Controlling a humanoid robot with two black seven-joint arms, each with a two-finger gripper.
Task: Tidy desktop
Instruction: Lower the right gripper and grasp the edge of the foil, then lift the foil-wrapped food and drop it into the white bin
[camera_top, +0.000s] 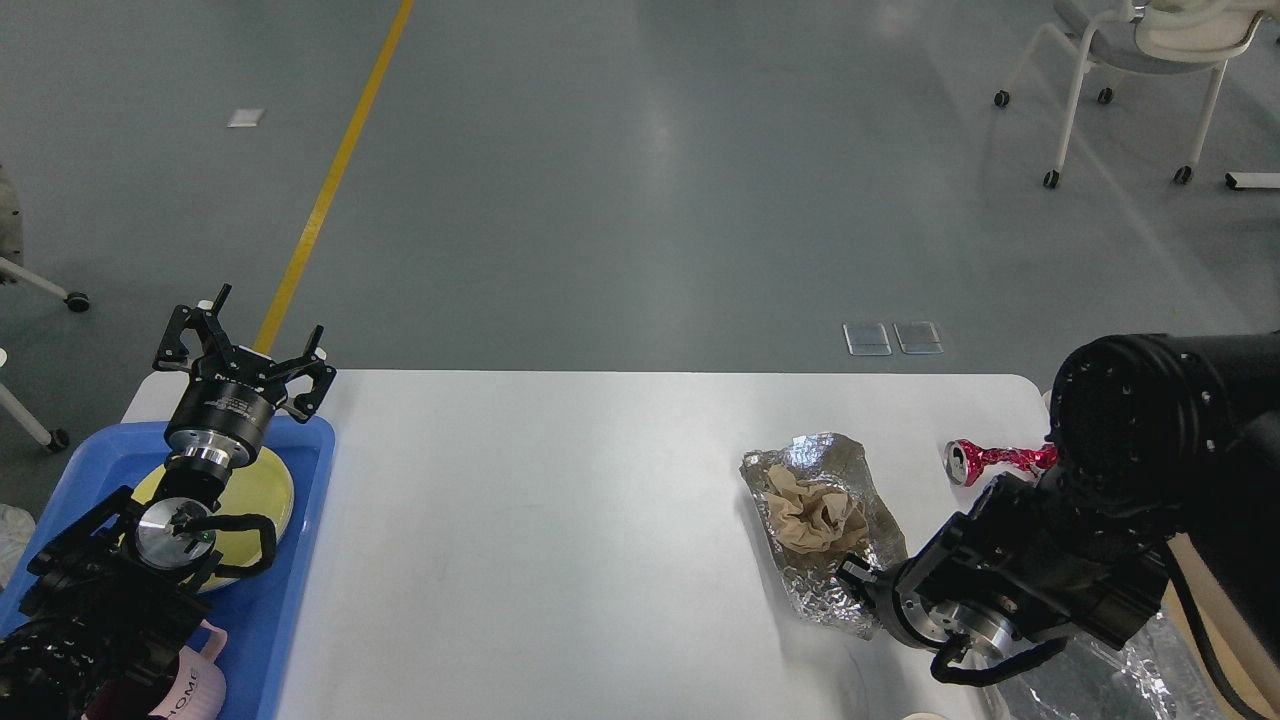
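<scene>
Worktop (560, 520) is mostly bare: foil (825, 535) with a brown wad, crushed can (985, 460) near the right edge. Left end effector (245, 350) spread wide over the tray (300, 560); right one's closed at the foil's edge. Risk: foil tears or slides off when grabbed

Crumpled foil (825, 530) (holding brown paper (815, 512)) lies on the desktop (560, 520).

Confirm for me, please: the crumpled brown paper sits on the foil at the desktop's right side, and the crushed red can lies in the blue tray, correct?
Not quite. The crumpled brown paper does sit on the foil at the desktop's right side, but the crushed red can lies on the desktop beyond the right arm, not in the blue tray. The head view shows it.
</scene>
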